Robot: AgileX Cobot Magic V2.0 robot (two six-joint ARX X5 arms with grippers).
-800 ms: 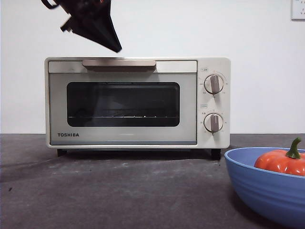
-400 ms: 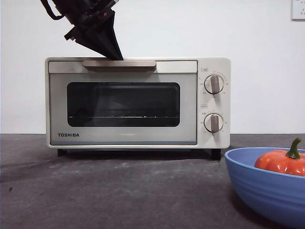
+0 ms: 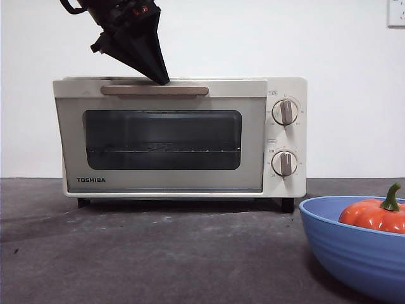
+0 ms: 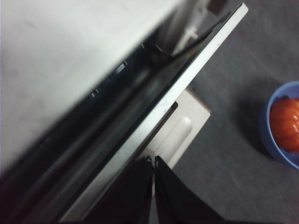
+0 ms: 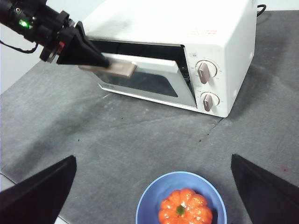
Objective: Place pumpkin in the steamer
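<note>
1. Nearest the front edge of the dark grey bench, the small glossy orange ribbed pumpkin (image 3: 373, 215) with its curved green stem lies in the blue ribbed bowl (image 3: 351, 247) toward the front right corner, in the same place as a second ago.
2. The right gripper (image 5: 149, 196) hangs above that bowl, its two black jaws spread wide to either side and holding nothing.
3. Farther back, the cream-white boxy Toshiba steamer (image 3: 285, 136) stands near the rear edge. Its dark glass door (image 3: 161, 139), flush shut a second ago, now tilts outward at the top, leaving a gap along its upper edge.
4. The left gripper (image 4: 154, 161), which hung above the steamer before, has come down onto the beige top handle (image 3: 155, 90); its jaws are pressed together at the tip, well apart from the pumpkin.
</note>
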